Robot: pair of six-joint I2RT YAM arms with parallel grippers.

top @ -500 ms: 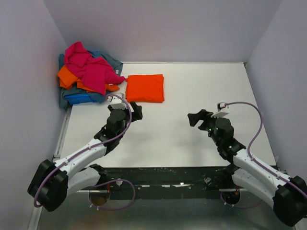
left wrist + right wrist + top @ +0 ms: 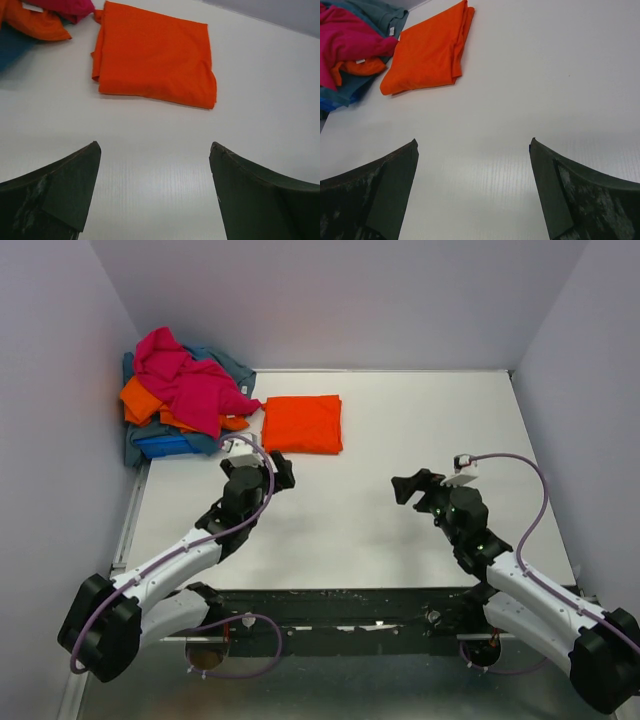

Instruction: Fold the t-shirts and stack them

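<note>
A bright orange-red t-shirt [image 2: 303,424] lies folded flat at the back middle of the table; it also shows in the left wrist view [image 2: 155,55] and the right wrist view [image 2: 427,50]. A heap of unfolded shirts sits at the back left: magenta pink [image 2: 188,380] on top, orange [image 2: 145,402] and teal [image 2: 228,362] under it, in a blue bin. My left gripper [image 2: 282,470] is open and empty, just in front of the folded shirt. My right gripper [image 2: 410,486] is open and empty over bare table at the right.
Grey walls [image 2: 60,390] close the table at left, back and right. The heap lies against the left wall corner. Bare white tabletop [image 2: 400,430] lies between and beyond the grippers. Purple cables loop over both arms.
My left gripper has shifted slightly back and left. The right arm and the shirts have not moved.
</note>
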